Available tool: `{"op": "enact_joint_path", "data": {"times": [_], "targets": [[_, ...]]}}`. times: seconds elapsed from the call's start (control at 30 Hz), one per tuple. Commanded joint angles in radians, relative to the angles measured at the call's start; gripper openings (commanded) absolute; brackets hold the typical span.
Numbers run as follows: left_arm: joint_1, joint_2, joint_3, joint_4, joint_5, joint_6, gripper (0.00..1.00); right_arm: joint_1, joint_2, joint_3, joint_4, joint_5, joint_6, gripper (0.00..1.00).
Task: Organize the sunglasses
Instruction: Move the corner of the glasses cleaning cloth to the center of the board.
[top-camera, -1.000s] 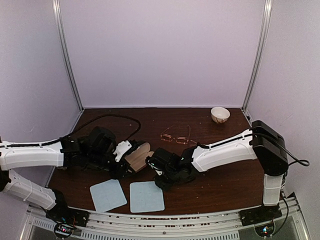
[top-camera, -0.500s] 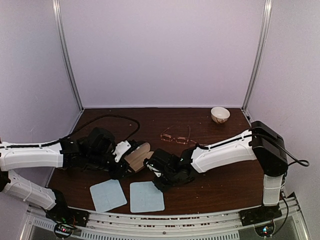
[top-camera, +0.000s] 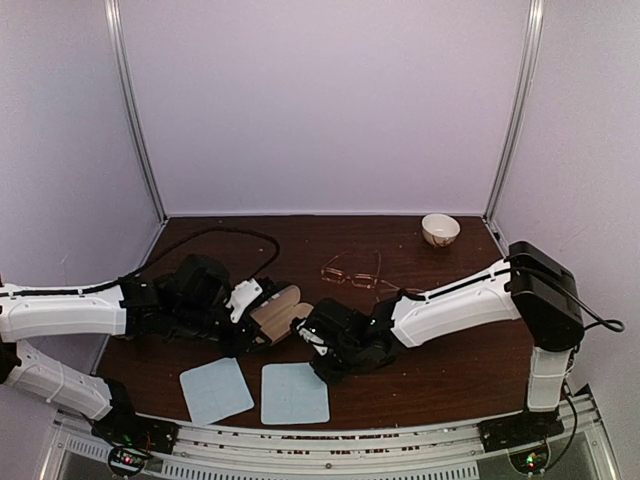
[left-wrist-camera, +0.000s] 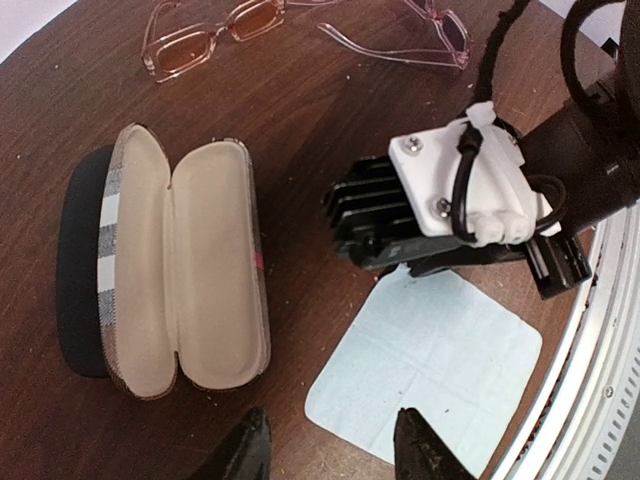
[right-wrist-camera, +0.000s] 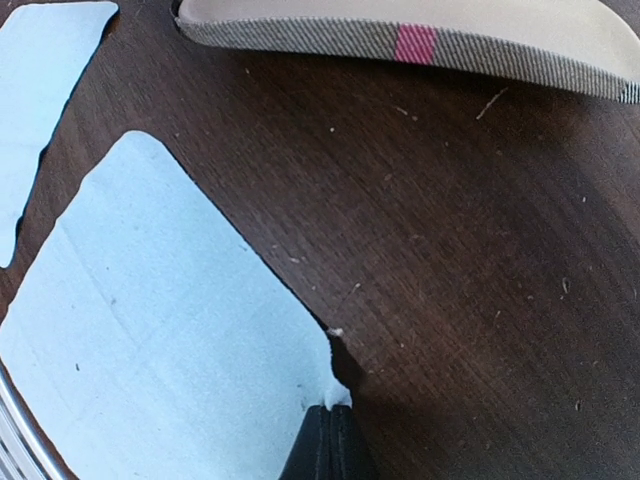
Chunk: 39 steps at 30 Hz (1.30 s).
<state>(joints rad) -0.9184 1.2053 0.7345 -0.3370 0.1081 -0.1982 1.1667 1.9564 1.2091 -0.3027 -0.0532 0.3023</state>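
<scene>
- Top external view: the sunglasses (top-camera: 352, 270) lie on the brown table (top-camera: 450, 350), towards the far side and about midway across. They are outside any case and neither arm touches them.
- From the left wrist camera they show as two thin pinkish-copper pairs side by side, one with its lenses facing up (left-wrist-camera: 215, 32) and the other with its temple arms spread (left-wrist-camera: 425, 28). Whether the two touch is hard to tell.
- An open case (top-camera: 278, 310) with a plaid shell and cream lining lies flat just nearer than the glasses, between the two claws, with nothing inside.
- A black case (left-wrist-camera: 75, 260) lies against the open case's outer side, partly tucked under it.
- The left claw (left-wrist-camera: 335, 455) hangs over the table by the open case, its fingers roughly half apart and gripping nothing.
- The right claw (right-wrist-camera: 325, 445) is down at the table with its tips pressed fully together on the far right corner of the right cloth (right-wrist-camera: 150, 350), which looks pinched and a little curled there.
- A second pale blue cloth (top-camera: 215, 390) lies to the left of the first, at the near edge and close to it.
- A small bowl (top-camera: 440, 229) sits in the far right corner, well apart from everything else.
</scene>
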Motion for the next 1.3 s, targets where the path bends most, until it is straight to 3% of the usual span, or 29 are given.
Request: {"op": "enact_joint_path", "data": {"times": [0.0, 1.07, 1.27], "targets": [[-0.005, -0.011, -0.001, 0.052, 0.003, -0.006, 0.45, -0.025, -0.022, -0.057, -0.057, -0.01, -0.041, 0.0], [-0.005, 0.055, 0.023, 0.098, 0.066, 0.048, 0.45, -0.262, -0.076, -0.138, -0.046, 0.066, -0.277, 0.0], [-0.005, 0.05, 0.012, 0.099, 0.065, 0.051, 0.45, -0.262, -0.071, -0.119, -0.062, 0.067, -0.273, 0.24]]}}
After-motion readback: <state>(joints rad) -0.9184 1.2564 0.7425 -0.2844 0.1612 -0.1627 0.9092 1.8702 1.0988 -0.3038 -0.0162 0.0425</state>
